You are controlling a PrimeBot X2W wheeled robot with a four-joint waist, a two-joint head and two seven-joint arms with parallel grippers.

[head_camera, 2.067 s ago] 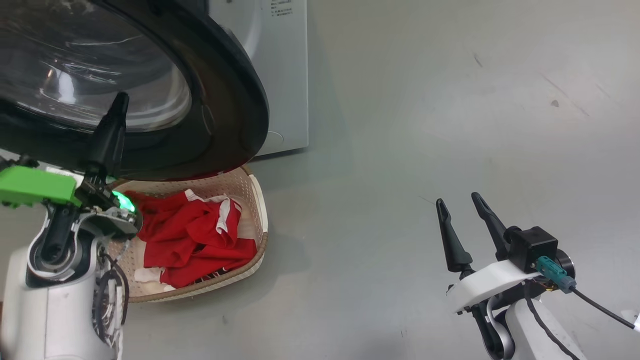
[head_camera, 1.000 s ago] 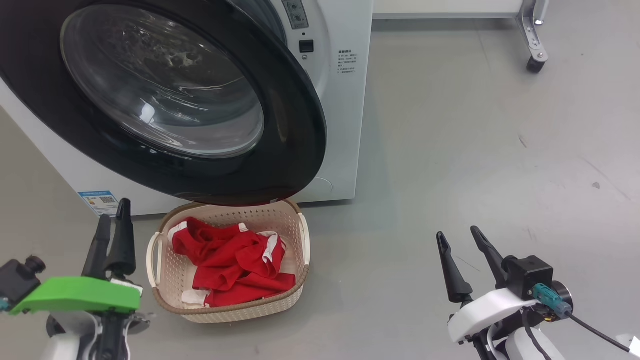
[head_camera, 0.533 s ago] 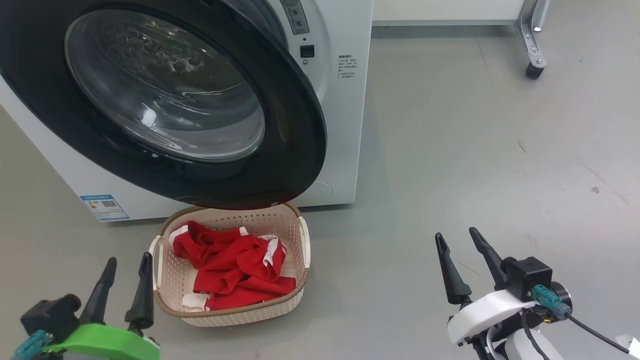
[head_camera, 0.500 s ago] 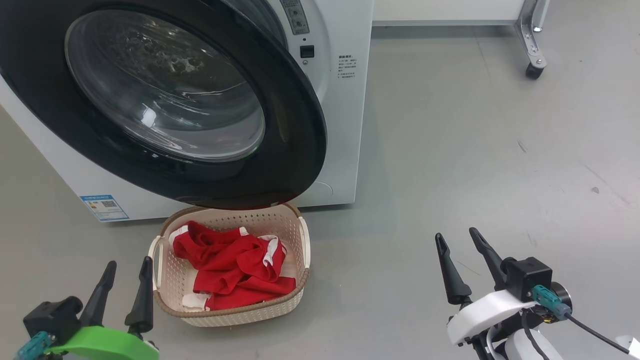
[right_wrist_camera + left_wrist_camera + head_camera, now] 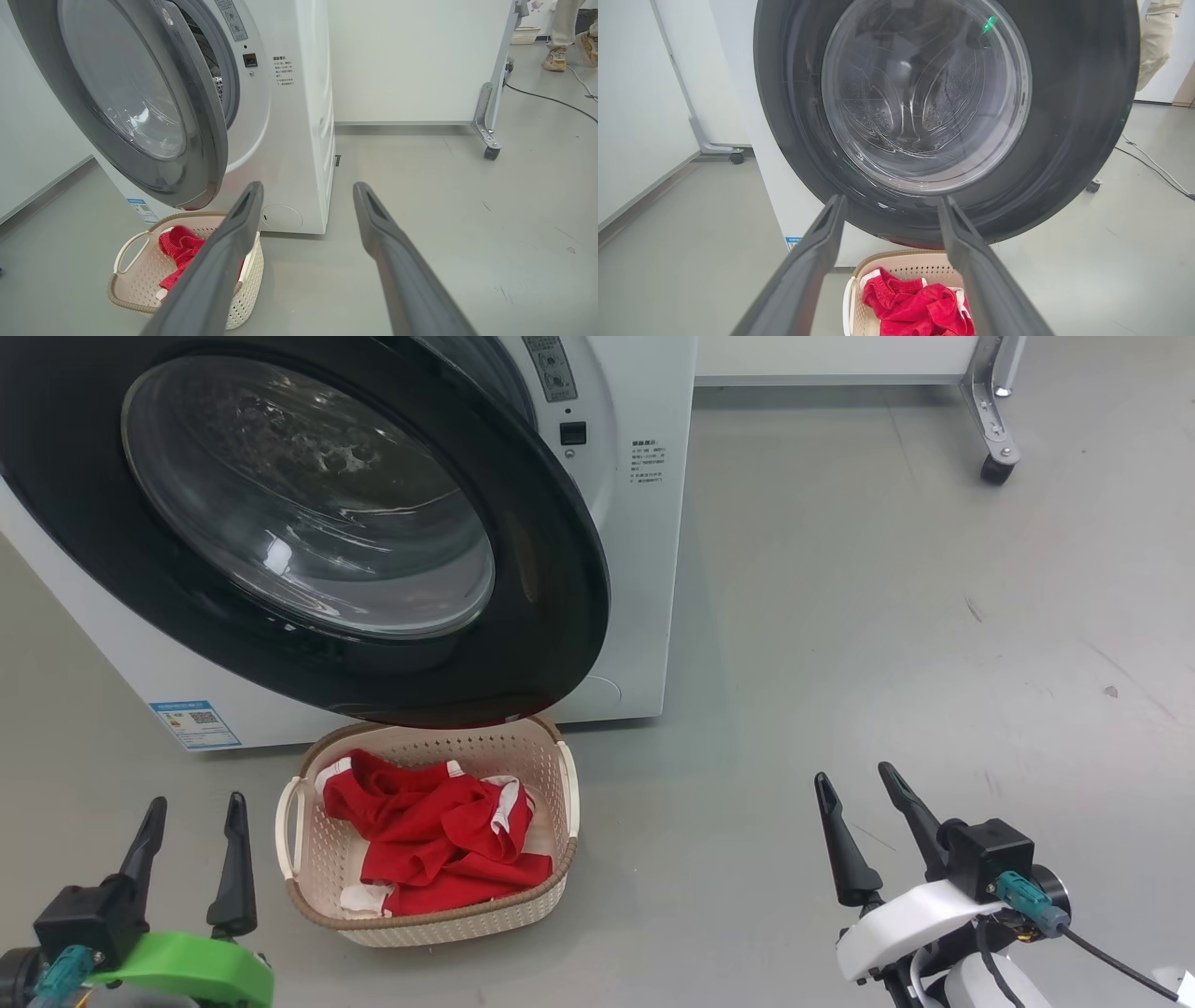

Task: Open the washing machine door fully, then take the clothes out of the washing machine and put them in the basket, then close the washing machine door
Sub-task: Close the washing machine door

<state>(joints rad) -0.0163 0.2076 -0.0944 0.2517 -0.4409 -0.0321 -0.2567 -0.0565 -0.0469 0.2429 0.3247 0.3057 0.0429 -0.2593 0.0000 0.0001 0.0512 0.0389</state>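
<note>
The head camera sits high, looking forward and down at the grey floor, with the washing machine at the upper left, fairly near. The left wrist camera is low and close, facing the round door almost square-on and looking through its glass. The right wrist camera is also low but farther right and farther back. It sees the door from its side edge, with a white wheeled panel behind. All three views share the door and the basket of red clothes beneath it.
</note>
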